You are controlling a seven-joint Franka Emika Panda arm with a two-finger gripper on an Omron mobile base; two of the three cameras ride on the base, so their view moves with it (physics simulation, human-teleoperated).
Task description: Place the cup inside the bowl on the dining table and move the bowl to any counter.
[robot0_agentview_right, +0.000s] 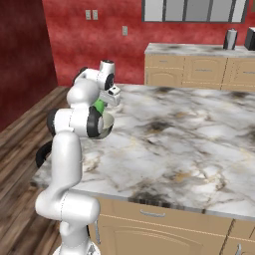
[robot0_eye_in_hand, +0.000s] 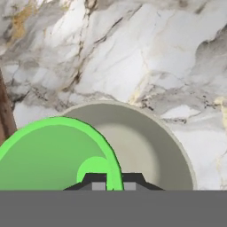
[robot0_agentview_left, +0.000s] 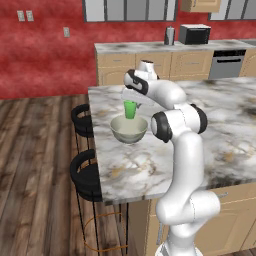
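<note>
The bright green cup (robot0_agentview_left: 130, 109) hangs upright in the air just over the far rim of the grey-beige bowl (robot0_agentview_left: 129, 129), pinched by its rim in my gripper (robot0_agentview_left: 130, 101), which is shut on it. The bowl stands near the left edge of the marble dining table (robot0_agentview_left: 150, 160). From the hand view the cup (robot0_eye_in_hand: 53, 155) fills the lower left with the gripper (robot0_eye_in_hand: 114, 181) clamped across its rim, and the bowl (robot0_eye_in_hand: 150, 146) lies open below and to the right. In the right base view my own arm hides most of the cup (robot0_agentview_right: 100, 106) and the bowl (robot0_agentview_right: 106, 123).
Black round stools (robot0_agentview_left: 84, 172) stand along the table's left side. Behind it runs a counter (robot0_agentview_left: 145, 47) over light wood drawers, carrying a metal canister (robot0_agentview_left: 169, 36) and a dark toaster oven (robot0_agentview_left: 194, 34). A dishwasher (robot0_agentview_left: 227, 64) sits at its right end.
</note>
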